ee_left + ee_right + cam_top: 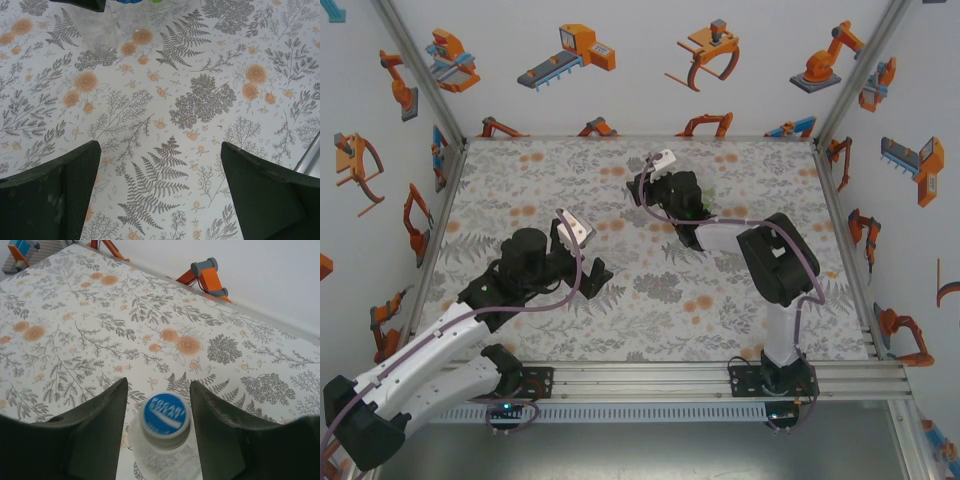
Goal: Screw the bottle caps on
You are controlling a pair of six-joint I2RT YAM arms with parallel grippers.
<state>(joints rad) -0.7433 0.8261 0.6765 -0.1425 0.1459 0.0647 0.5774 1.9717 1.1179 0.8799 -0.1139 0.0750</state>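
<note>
So the right gripper (158,387) is reaching in from the side at a clear bottle (150,452), with a finger on either side of its cap (165,414). That's the white screw cap with the blue printed top. The jaws are standing apart. There's a sliver of floral tablecloth (75,315) showing between the left finger and the cap rim, so I'm reading it as not gripping right now. The other finger is right up against the cap, or close to it. Coming in from the side means a twist of the wrist doesn't turn the cap around the bottle's own axis.

The cap is sitting square on the neck, and the bottle is standing upright on the table. I can't tell from here whether it's fully tight.

The left gripper (160,150) is hanging wide open and empty above the cloth. It's looking across at the bottle bases (97,30) near the top of its view. My guess is it's waiting nearby to steady a bottle, since a light one could easily spin or tip with nothing holding it.
</note>
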